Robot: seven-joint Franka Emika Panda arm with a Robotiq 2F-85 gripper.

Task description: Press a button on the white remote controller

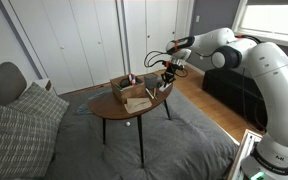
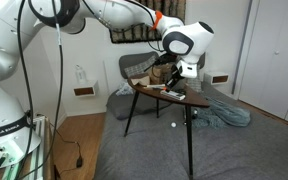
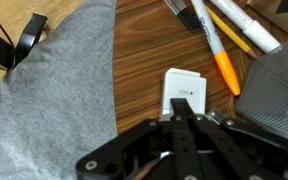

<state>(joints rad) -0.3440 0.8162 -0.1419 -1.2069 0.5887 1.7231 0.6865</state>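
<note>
White, rounded arm (image 1: 234, 50), orange band (image 2: 156, 18) near its black claw (image 3: 179, 120).

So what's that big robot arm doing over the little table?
The white robot arm is reaching over a small wooden table. In the wrist view its jaws look pressed together, and they point down at a white remote lying on the wood near some pens. It seems ready to poke a button, but I cannot tell if the tips are touching the remote yet.
</note>
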